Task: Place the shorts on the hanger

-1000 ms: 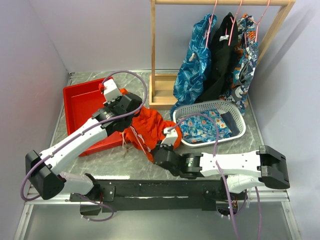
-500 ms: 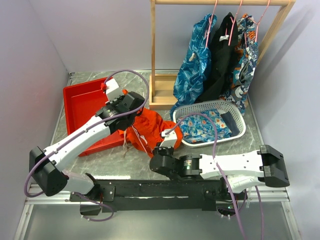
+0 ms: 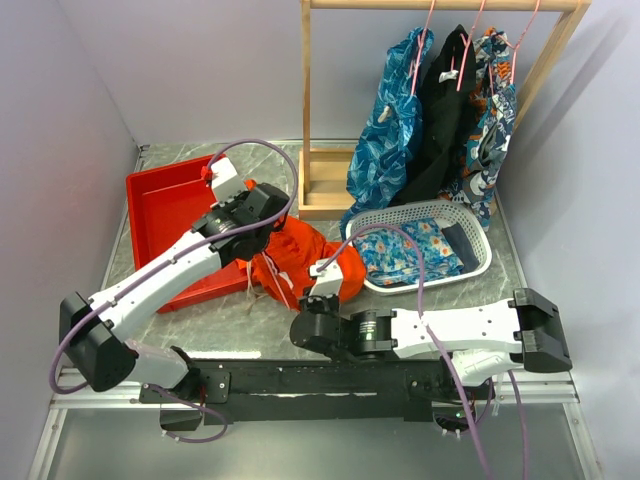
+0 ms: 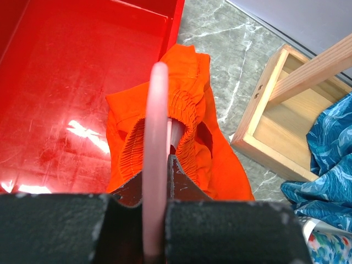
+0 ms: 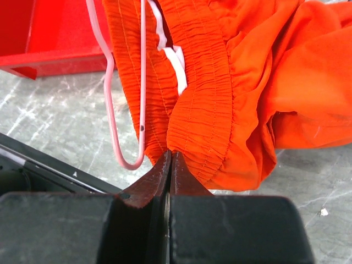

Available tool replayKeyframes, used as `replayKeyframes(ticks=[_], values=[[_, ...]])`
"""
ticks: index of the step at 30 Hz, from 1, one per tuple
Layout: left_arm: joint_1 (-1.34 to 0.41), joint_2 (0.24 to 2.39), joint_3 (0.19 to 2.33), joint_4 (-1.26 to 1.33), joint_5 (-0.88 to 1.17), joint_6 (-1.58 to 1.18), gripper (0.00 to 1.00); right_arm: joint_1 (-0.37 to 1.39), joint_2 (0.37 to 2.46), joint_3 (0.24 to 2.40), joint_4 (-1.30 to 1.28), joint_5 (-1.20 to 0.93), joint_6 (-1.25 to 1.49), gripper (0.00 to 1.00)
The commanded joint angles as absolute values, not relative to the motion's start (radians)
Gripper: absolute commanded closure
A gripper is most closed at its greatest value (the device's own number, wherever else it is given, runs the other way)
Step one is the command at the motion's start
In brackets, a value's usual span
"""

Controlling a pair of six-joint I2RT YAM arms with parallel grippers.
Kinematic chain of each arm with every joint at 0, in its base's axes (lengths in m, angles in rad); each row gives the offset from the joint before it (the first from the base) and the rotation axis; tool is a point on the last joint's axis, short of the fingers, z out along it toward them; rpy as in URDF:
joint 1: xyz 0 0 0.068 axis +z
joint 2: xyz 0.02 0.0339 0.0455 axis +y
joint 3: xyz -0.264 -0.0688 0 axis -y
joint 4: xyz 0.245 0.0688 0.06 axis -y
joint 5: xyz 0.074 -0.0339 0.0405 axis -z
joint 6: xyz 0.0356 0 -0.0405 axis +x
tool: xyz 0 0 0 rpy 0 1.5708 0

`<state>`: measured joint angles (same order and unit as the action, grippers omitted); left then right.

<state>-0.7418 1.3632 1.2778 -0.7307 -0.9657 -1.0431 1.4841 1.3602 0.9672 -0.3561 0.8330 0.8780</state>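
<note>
I read no text, label, brand, number or sign in any of my three views; nothing legible to log.

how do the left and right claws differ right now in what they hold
The left claw is shut on the pink hanger; the right claw is shut on the elastic waistband of the orange shorts. The left claw sits by the red bin, the right claw nearer the white basket. Both are shut, close together.
</note>
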Motion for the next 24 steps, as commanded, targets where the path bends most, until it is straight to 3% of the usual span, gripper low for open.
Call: replayKeyframes(ticks=[1, 24], values=[[-0.718, 1.356, 1.316, -0.699, -0.999, -1.104, 0.99, 1.502, 1.371, 0.983, -0.333, 0.83, 0.914, 1.0], [-0.712, 1.244, 1.189, -0.661, -1.052, -1.183, 0.99, 1.445, 1.336, 0.943, -0.367, 0.781, 1.008, 1.0]])
